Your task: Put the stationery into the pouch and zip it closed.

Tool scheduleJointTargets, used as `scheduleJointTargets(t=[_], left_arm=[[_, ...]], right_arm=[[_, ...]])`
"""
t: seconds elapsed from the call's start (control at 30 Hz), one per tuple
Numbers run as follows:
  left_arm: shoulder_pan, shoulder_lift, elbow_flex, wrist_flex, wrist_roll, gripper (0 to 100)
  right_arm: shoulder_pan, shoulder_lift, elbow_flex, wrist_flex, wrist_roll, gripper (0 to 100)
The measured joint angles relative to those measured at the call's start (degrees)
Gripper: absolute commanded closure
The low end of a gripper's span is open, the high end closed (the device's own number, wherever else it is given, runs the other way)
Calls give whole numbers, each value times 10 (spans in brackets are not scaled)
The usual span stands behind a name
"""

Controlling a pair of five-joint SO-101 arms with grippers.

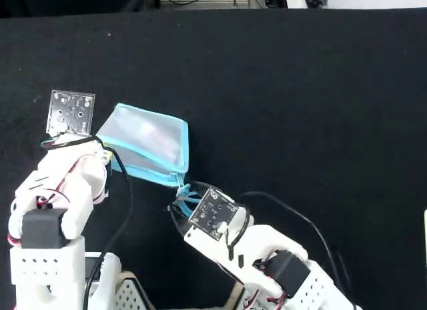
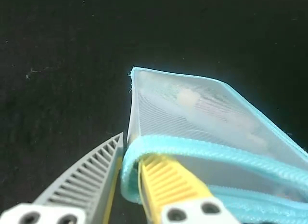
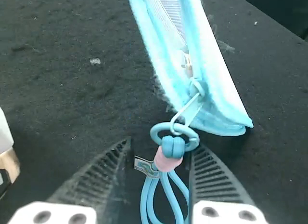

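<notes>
A light-blue mesh pouch [image 1: 148, 142] hangs above the black table, with pale stationery [image 2: 188, 97] showing faintly through its mesh side. My left gripper [image 2: 131, 178] is shut on the pouch's blue edge [image 2: 192, 149], a grey finger [image 2: 89, 185] on one side and a yellow finger [image 2: 168, 183] on the other. At the opposite corner sits the zip slider [image 3: 187, 67] with its blue pull cord [image 3: 166, 178] trailing off the pouch. My right gripper [image 3: 161, 171] is open, and the cord lies between its dark fingers [image 3: 101, 178] without being pinched.
The black cloth [image 1: 307, 90] covers the whole table, bare to the right and behind the pouch. Both arm bases [image 1: 47, 257] stand at the near edge. A cable [image 1: 300, 220] runs beside the right arm.
</notes>
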Motion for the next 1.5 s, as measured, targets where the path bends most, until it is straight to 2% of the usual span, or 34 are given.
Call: scheduleJointTargets(t=[0.33, 0.53, 0.7, 0.97, 1.13, 1.27, 1.5], left_arm=[[-4, -2, 31, 0, 0, 970], [-55, 6, 33, 0, 0, 970], [-60, 6, 33, 0, 0, 970], [-60, 6, 33, 0, 2, 970], [-60, 6, 33, 0, 2, 970], [-60, 6, 33, 0, 4, 970], [-62, 6, 33, 0, 4, 970]], right_arm=[[-5, 0, -1, 0, 0, 857], [-5, 0, -1, 0, 0, 857], [-5, 0, -1, -2, 0, 857], [-5, 0, 42, -112, 0, 858], [-5, 0, 64, -141, 0, 863], [-5, 0, 64, -142, 0, 989], [18, 0, 47, -119, 1, 967]])
